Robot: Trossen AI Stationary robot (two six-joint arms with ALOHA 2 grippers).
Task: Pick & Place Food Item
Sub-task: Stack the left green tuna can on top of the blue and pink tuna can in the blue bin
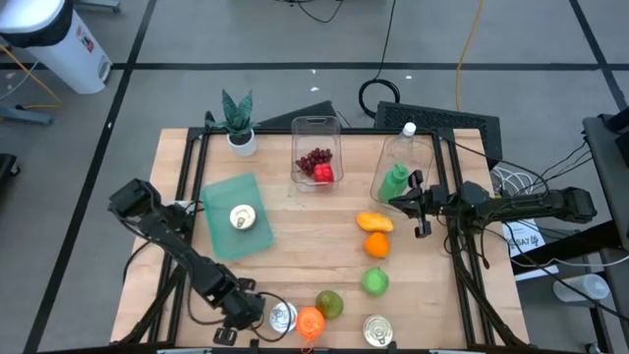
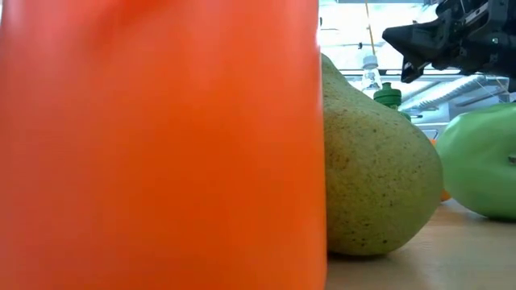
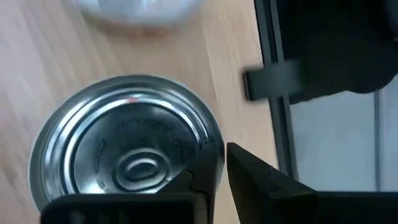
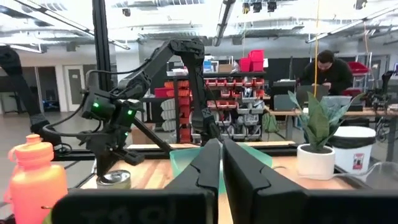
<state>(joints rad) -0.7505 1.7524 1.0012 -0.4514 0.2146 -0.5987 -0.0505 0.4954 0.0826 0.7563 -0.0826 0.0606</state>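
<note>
The right gripper (image 1: 417, 204), clenched and empty, hovers just beside the mango (image 1: 374, 222); no food looks picked yet, everything remains.

Closed right tool (image 4: 221, 163) faces the potted plant (image 4: 317, 140) and the left arm (image 4: 134, 99).

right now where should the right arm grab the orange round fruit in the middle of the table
Take the orange round fruit across its widest part, coming straight down from above. It is a ball with free table on its left and right. The yellow-orange fruit sits close behind it and the green apple lies in front, so the fingers should likely close left-to-right, not front-to-back.
</note>
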